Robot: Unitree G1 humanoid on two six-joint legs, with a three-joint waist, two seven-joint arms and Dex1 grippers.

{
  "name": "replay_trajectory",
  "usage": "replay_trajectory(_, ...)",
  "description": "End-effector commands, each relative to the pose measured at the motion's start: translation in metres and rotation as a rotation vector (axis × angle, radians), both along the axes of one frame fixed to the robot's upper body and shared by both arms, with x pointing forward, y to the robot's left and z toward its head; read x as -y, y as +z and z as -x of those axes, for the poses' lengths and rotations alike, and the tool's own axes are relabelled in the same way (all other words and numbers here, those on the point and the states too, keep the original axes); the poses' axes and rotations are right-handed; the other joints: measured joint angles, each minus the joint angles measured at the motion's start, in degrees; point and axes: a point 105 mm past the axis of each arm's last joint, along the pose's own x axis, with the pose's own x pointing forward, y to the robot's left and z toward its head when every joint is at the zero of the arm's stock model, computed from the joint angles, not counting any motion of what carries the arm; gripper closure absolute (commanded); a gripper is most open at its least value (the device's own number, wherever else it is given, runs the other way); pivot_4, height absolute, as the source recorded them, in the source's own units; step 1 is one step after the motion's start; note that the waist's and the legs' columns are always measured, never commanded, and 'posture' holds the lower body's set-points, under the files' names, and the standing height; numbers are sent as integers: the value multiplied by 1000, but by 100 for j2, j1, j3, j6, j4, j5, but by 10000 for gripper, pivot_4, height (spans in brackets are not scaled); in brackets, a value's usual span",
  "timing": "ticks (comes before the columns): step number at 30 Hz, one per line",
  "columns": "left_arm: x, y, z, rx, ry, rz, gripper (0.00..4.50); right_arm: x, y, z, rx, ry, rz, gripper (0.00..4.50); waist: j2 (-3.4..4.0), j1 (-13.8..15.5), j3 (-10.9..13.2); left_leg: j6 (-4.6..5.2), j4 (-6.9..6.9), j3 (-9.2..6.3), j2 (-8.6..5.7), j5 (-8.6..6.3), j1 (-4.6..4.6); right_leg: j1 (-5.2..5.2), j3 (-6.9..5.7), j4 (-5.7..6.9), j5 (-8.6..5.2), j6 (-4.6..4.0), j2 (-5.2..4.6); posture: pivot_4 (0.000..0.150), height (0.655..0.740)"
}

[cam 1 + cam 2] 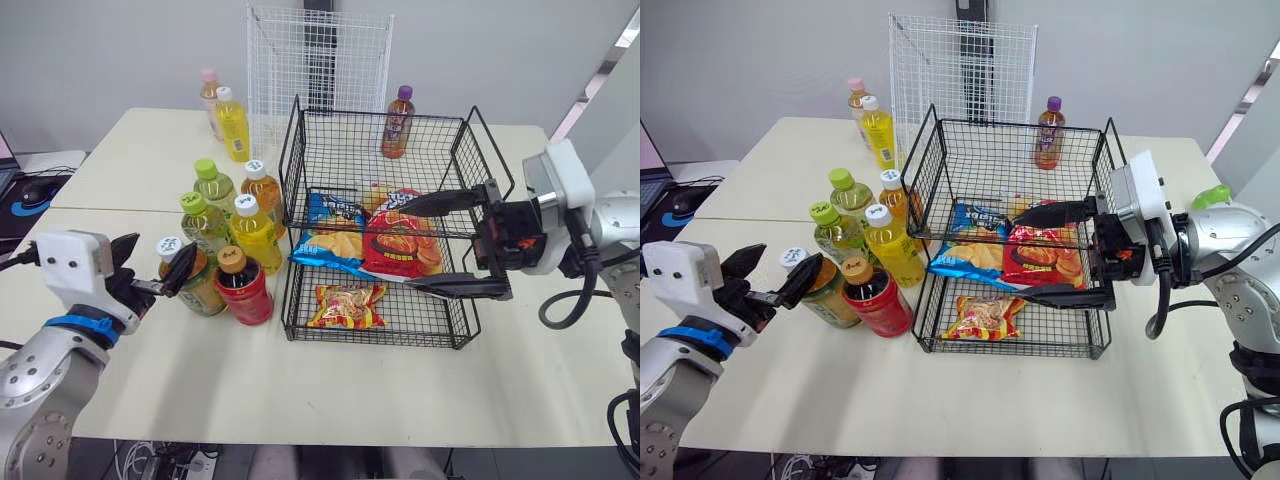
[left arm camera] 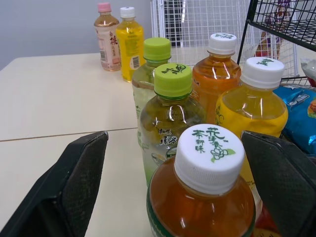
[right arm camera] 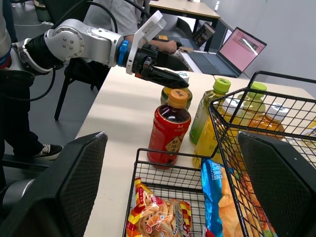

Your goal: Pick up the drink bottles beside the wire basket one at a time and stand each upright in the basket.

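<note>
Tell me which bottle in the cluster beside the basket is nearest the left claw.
The white-capped amber tea bottle at the cluster's front corner: it stands right before the open left claw; the red bottle and the rest stand farther off.

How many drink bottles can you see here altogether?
9. Six stand in a cluster beside the wire basket; a pink-capped bottle and a yellow bottle stand farther back; a purple-capped bottle is at the basket's rear. None seems hidden.

Green characters including 茶 stand on the white cap [image 2: 210, 157] of the nearest tea bottle [image 2: 197, 210].
</note>
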Motion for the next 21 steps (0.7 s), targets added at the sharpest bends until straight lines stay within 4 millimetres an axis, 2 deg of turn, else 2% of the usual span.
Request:
replay_trajectory(1,6,4,-4,25,-4,-29,213,1,12,6,52,6,-7,0,0,1,0,0,0,0,0,0,0,0,0,0,0,0,0,1500,7360)
replay_trajectory(6,10,2,-7,22,-4,-36,213,1,12,7,51,4,-1,0,0,1,0,0,-1,0,0,0,0,0,0,0,0,0,0,1500,7360)
replay_trajectory(9,12,-1,-8,15,-4,-41,5798,1,12,7,51,4,1,0,0,0,0,0,-1,0,1,0,0,-1,0,0,0,0,0,1500,7360)
replay_trajectory(11,12,-2,-9,11,-3,-37,12976,1,12,7,50,4,0,0,0,0,0,0,-1,0,0,0,0,-1,0,0,0,0,0,1500,7360)
replay_trajectory(12,12,-3,-9,9,-4,-34,14484,1,13,7,49,4,-1,0,0,0,0,0,-1,0,0,0,0,-1,0,0,0,0,0,1500,7360)
replay_trajectory(18,12,-5,-7,4,0,-21,31109,1,14,6,54,-1,-4,0,0,0,0,0,-1,0,0,0,0,-1,0,0,0,0,-1,1500,7360)
replay_trajectory(21,7,-2,-4,14,10,-23,31226,1,14,6,60,-5,-7,0,0,0,0,0,-1,1,0,0,0,0,1,-1,0,0,-1,1500,7360)
